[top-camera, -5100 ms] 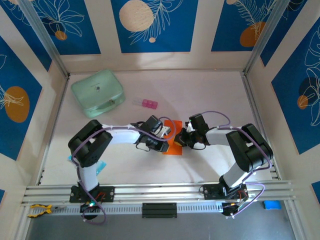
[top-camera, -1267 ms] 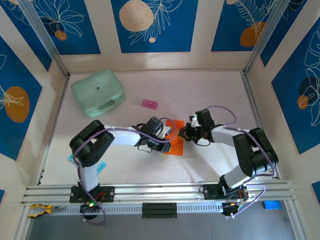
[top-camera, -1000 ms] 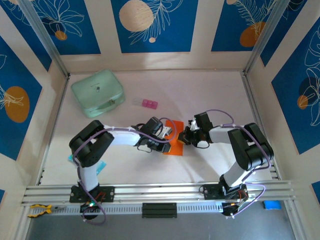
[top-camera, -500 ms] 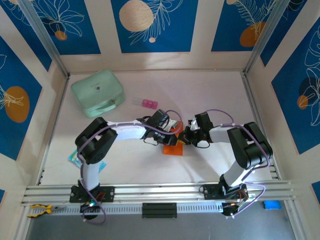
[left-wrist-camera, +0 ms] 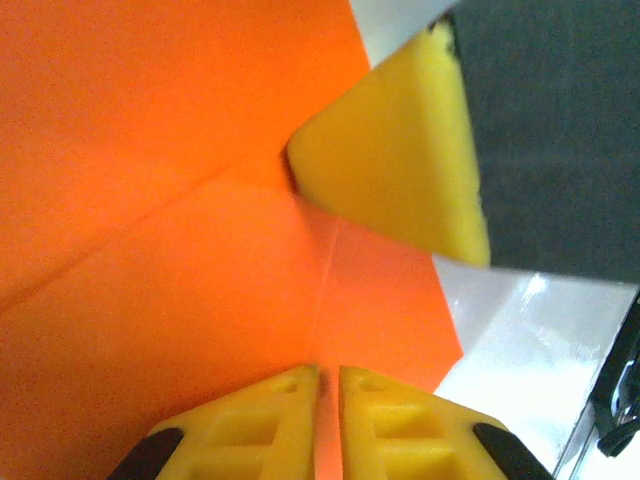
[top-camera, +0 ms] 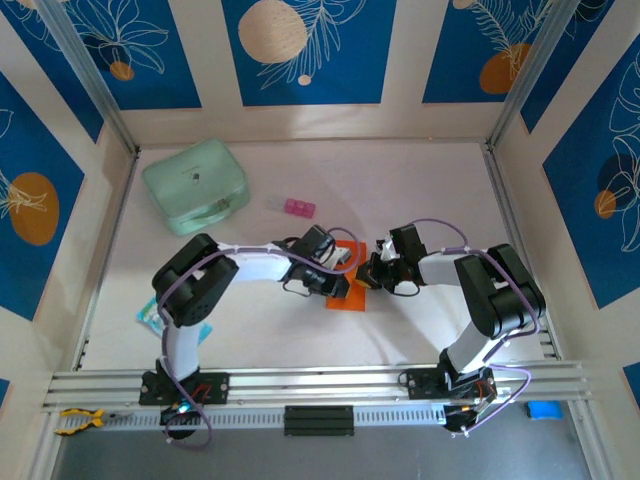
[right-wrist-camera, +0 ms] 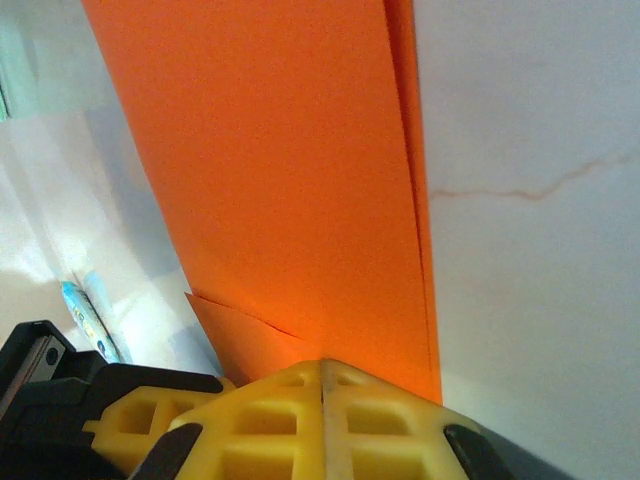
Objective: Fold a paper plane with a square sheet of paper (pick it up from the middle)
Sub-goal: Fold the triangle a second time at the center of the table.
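The orange square sheet of paper point(top-camera: 350, 293) lies on the white table between the two arms, folded into overlapping layers with creases point(left-wrist-camera: 150, 200). My left gripper point(top-camera: 343, 272) points down on its left part; in the left wrist view its yellow jaws point(left-wrist-camera: 328, 400) stand a narrow slit apart over a crease line, with nothing clearly held. My right gripper point(top-camera: 369, 275) is shut, its tips point(right-wrist-camera: 323, 385) pressed against the layered paper point(right-wrist-camera: 280, 180). One of its yellow fingers point(left-wrist-camera: 400, 160) rests on the paper at the crease.
A mint-green case point(top-camera: 196, 186) sits at the back left and a small pink block point(top-camera: 298, 208) lies behind the paper. A light blue item point(top-camera: 150, 315) lies by the left arm's base. Walls close in three sides; the rail point(top-camera: 320, 383) runs along the near edge.
The left gripper has shifted up and right onto the paper, and its jaws have parted slightly. The right gripper pulled in toward the paper and has since stayed still.
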